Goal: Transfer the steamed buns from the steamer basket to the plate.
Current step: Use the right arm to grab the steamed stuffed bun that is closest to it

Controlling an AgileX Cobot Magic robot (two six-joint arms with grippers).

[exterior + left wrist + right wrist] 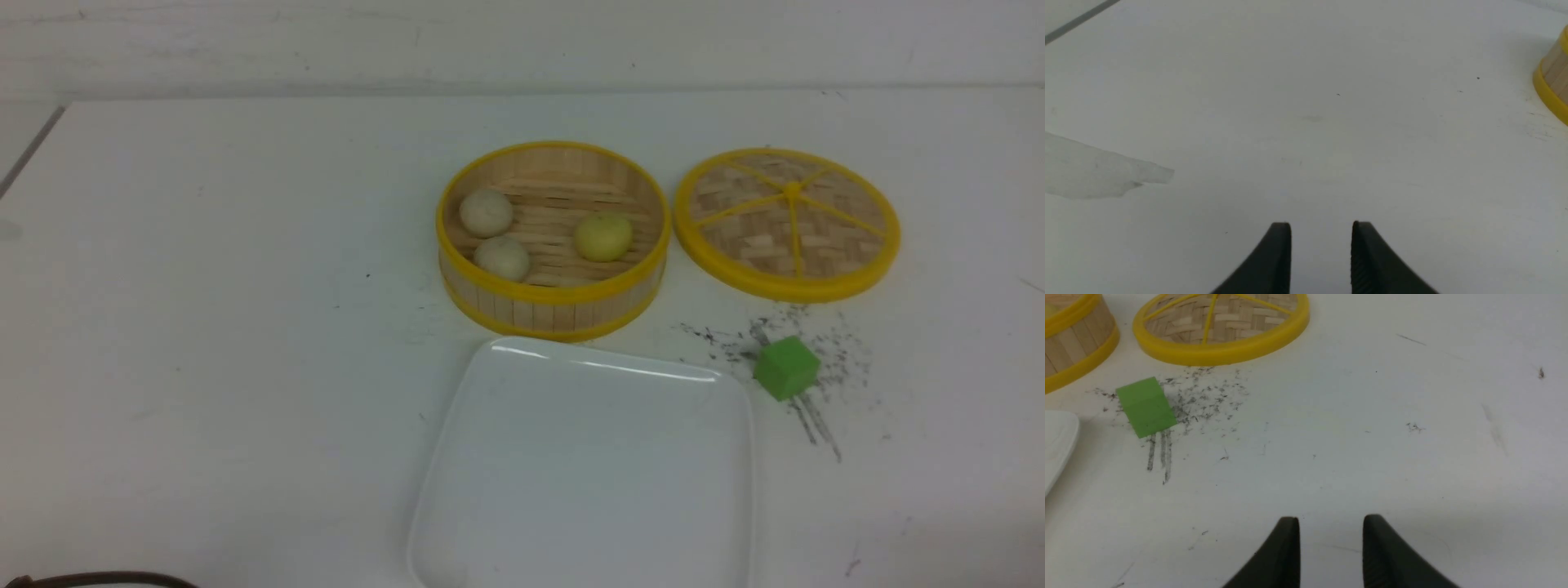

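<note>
Nearest the front camera lies the plate (588, 457), glossy white and square with rounded corners, bare, its far rim just on the near side of the steamer basket (555, 309); whether the two touch cannot be told. All three steamed buns (501, 257) sit on the slatted floor inside the steamer basket. The two off-white speckled buns (486, 212) are one behind the other against its left wall, and the pale yellow bun (603, 237) sits apart from them toward its right wall. Just right of the steamer basket the woven lid (788, 224) lies flat on the tabletop (204, 327), yellow spokes up. A green cube (785, 367) stands right of and nearer than the steamer basket, among dark scuff marks (824, 425). The left gripper (1321, 230) hovers over bare tabletop left of the steamer basket, fingers spread with nothing between them. The right gripper (1331, 524) hovers over the tabletop well right of the steamer basket, on the near side of the lid, likewise spread and holding nothing.
</note>
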